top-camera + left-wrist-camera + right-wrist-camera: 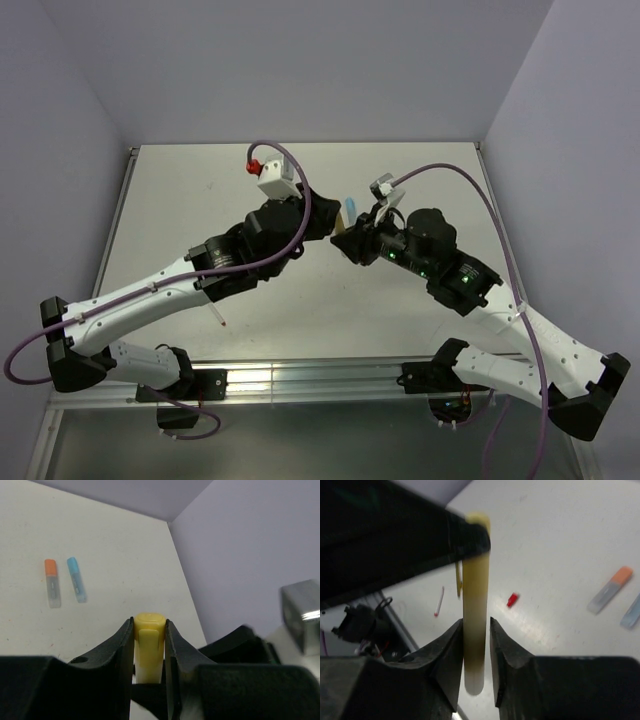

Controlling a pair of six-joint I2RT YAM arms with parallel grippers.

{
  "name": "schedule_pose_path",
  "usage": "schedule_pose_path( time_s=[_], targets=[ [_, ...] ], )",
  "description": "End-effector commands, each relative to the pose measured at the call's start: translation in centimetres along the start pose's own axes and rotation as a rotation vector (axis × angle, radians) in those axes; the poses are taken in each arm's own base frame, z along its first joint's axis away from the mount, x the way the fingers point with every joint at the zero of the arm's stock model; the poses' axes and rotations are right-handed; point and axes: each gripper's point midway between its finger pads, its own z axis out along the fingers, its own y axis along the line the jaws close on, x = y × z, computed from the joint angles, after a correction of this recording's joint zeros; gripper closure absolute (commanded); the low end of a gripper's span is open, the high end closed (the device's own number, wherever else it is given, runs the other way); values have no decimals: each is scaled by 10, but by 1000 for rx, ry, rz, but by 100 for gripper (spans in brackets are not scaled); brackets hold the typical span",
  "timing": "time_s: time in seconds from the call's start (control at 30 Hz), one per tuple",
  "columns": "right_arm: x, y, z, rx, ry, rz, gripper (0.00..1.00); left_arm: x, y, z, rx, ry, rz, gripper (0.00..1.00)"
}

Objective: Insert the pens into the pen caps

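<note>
Starting with the left wrist view: the left gripper (149,630) is closed narrow on the yellow cap (149,621), one finger against each side. The cap's rounded end is up and its clip faces the camera. A pale body continues below the cap at 6 o'clock. On the table (125,565), at 10 o'clock from the cap and well apart from it, lie the orange marker (52,582) and the light-blue marker (76,579). They lie side by side without touching, both capped, caps toward 12 o'clock.

Right wrist view: the right gripper (475,630) is opening around the yellow marker (475,600), which stands upright between its fingers. The marker's upper end, at 12 o'clock, meets the yellow cap inside the dark fingers of the left gripper. Whether the cap is fully seated cannot be told. A red cap (512,599) lies alone on the table at 2 o'clock from the fingertips. A thin white pen (439,601) with a red tip lies at 10 o'clock. The orange and light-blue markers lie at 3 o'clock, near the frame edge.

Top view: both arms reach inward and the grippers meet tip to tip above the table's centre. The grips are too small to read here. The light-blue marker shows at 1 o'clock of the meeting point. The thin white pen lies at 8 o'clock, beside the left arm.
</note>
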Motion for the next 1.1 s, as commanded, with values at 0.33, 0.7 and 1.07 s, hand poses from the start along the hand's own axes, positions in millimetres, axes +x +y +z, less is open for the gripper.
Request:
schedule_pose_path(
  time_s=[0.33,0.7,1.07],
  targets=[
    [-77,1,-27,49,-267,-3,43,-38,17,37,-37,62,90,100],
    [-59,-36,-36,252,-221,50,38,-3,138,157,-252,219,171,100],
    [-51,-43,-31,283,-194,48,37,78,250,248,-466,416,248,100]
  ],
)
